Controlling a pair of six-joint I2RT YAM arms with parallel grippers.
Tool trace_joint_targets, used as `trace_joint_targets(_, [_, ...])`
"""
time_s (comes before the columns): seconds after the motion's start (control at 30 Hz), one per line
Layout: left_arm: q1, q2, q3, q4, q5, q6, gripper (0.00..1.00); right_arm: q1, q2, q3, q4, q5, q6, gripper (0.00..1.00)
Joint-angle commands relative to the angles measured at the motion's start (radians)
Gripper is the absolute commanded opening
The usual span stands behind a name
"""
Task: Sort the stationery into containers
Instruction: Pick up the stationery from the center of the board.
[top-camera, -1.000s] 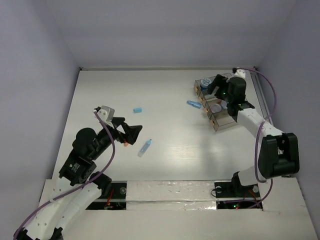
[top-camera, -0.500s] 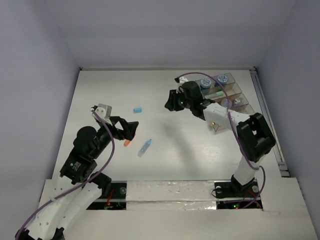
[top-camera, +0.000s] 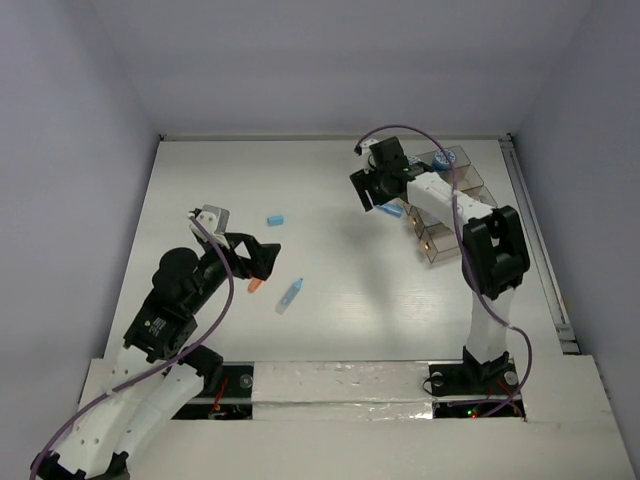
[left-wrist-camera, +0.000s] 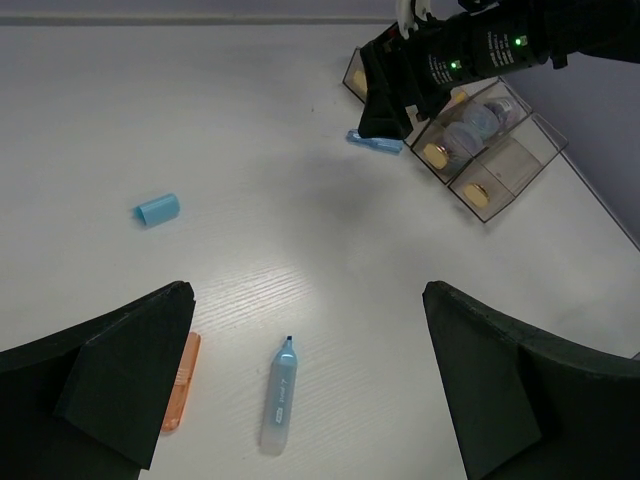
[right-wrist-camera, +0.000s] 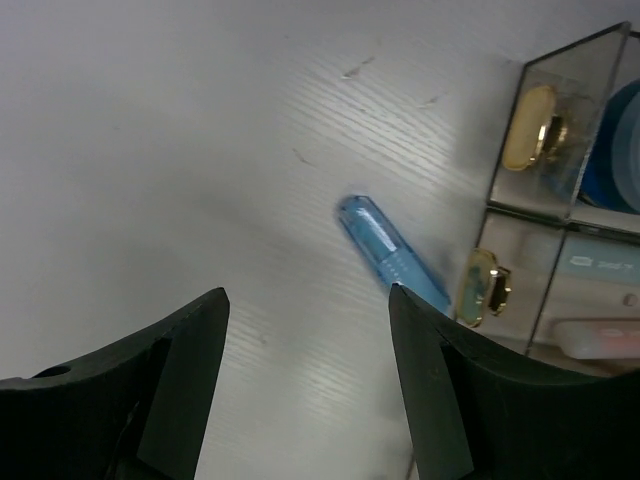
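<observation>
My left gripper (top-camera: 260, 254) (left-wrist-camera: 307, 295) is open and empty above the table. Below it lie an orange stick (top-camera: 255, 285) (left-wrist-camera: 180, 382) and a light-blue marker (top-camera: 290, 294) (left-wrist-camera: 278, 395). A short light-blue piece (top-camera: 276, 219) (left-wrist-camera: 157, 209) lies farther back. My right gripper (top-camera: 371, 194) (right-wrist-camera: 305, 300) is open and empty. It hovers just left of a blue stick (top-camera: 392, 210) (right-wrist-camera: 393, 253), which lies against the clear container rack (top-camera: 447, 240) (right-wrist-camera: 560, 190) (left-wrist-camera: 505, 165). A blue roll (top-camera: 445, 158) (right-wrist-camera: 615, 150) sits in a back bin.
The rack stands at the back right, with gold clasps (right-wrist-camera: 484, 283) on its front faces. The white walls close the table at the back and the sides. The right arm (left-wrist-camera: 480, 50) crosses the top of the left wrist view.
My right gripper left the rack, swung out to the left, then came back to just left of the blue stick. My left gripper has barely moved.
</observation>
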Motion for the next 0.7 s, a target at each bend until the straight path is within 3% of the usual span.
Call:
trace_joint_targets(0.0, [0.004, 0.011, 0.004, 0.034, 0.022, -0.004, 0.99, -0.034, 0.063, 0.108, -0.13, -0.042, -0.145, 0.71])
trace_joint_targets(0.37, [0.023, 0.034, 0.004, 0.042, 0.047, 0.001, 0.99, -0.102, 0.211, 0.182, -0.123, -0.141, -0.202, 0.66])
trace_joint_targets(0.6, [0.033, 0.041, 0.006, 0.048, 0.065, 0.005, 0.99, -0.102, 0.226, 0.132, -0.112, -0.235, -0.165, 0.55])
trace_joint_targets(0.67, [0.042, 0.04, 0.007, 0.051, 0.075, 0.007, 0.99, -0.102, 0.218, 0.104, -0.095, -0.266, -0.159, 0.44])
